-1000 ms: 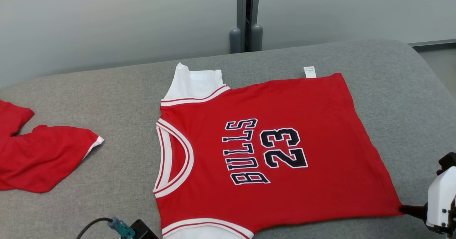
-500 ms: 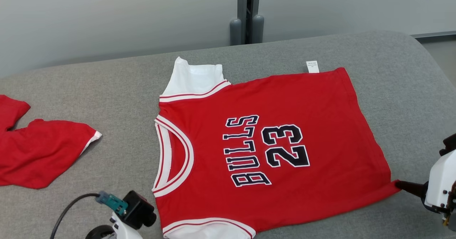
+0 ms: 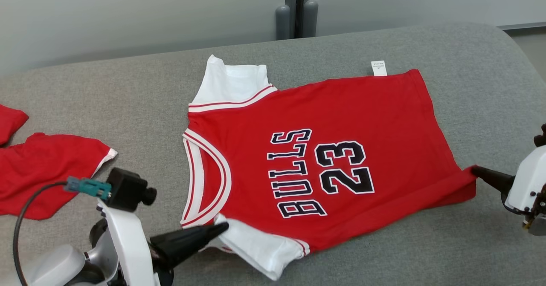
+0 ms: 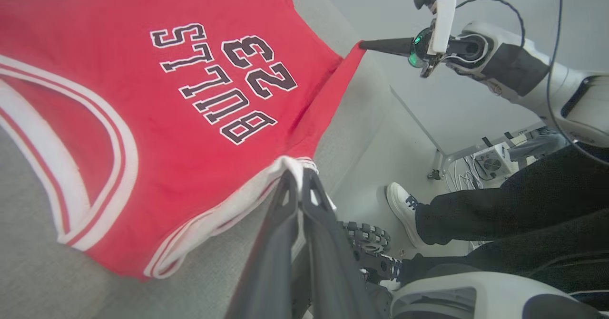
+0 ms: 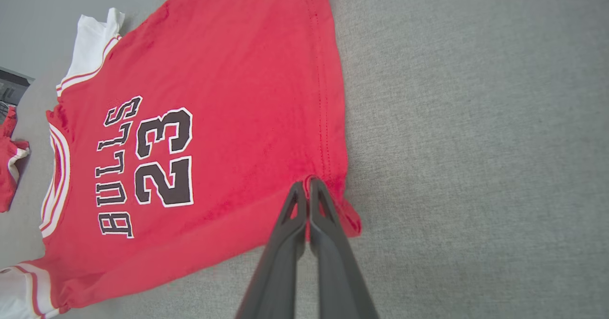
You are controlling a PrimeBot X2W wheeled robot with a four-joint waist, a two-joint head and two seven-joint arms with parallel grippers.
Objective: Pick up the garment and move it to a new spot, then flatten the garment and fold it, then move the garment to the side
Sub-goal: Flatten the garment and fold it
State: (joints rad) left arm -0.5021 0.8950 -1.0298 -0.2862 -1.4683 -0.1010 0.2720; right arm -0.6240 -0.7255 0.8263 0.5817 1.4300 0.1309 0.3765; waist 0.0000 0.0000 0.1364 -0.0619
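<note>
Red Bulls jersey (image 3: 332, 158) held at both near corners, its near edge rising off the grey padded surface (image 3: 128, 98).

The left gripper (image 3: 222, 227) has come in and closed on the white near sleeve (image 3: 256, 247). The right gripper (image 3: 474, 170), clamped on the near hem corner, has drawn it inward. The edge now lifts and creases, so the lengthwise fold seems to be starting. Black, white-edged lettering reads "BULLS" and "23"; the white tag (image 3: 379, 68) is too small to read.
</note>
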